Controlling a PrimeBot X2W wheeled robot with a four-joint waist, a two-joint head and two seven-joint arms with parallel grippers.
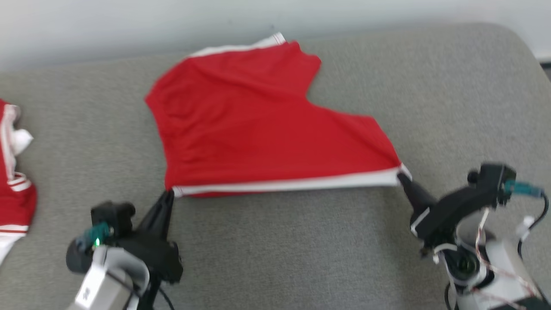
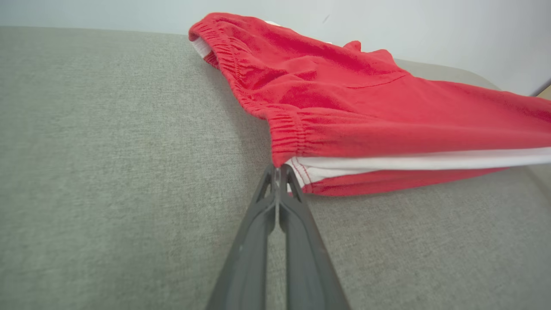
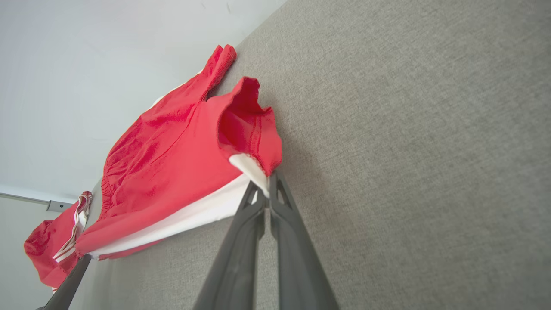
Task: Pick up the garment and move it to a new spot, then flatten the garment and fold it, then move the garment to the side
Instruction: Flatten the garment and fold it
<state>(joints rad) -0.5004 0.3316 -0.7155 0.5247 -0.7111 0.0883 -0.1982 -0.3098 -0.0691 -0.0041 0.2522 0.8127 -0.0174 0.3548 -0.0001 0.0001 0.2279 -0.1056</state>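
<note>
The garment [image 1: 258, 129] is a pair of red shorts with a white side stripe, stretched between my two grippers over the grey cushion [image 1: 301, 249]. My left gripper [image 1: 169, 192] is shut on its waistband corner [image 2: 292, 165], at the stripe's left end. My right gripper [image 1: 402, 176] is shut on the leg hem corner [image 3: 258, 176], at the stripe's right end. The stripe edge [image 1: 284, 186] is pulled taut and lifted slightly; the far part rests on the cushion. In the right wrist view, the left gripper's fingers [image 3: 69, 280] show at the lower left.
Another red and white garment [image 1: 15, 189] lies crumpled at the cushion's left edge, also seen in the right wrist view [image 3: 51, 245]. A pale wall [image 1: 129, 26] runs behind the cushion. Bare grey cushion surface lies in front and to the right.
</note>
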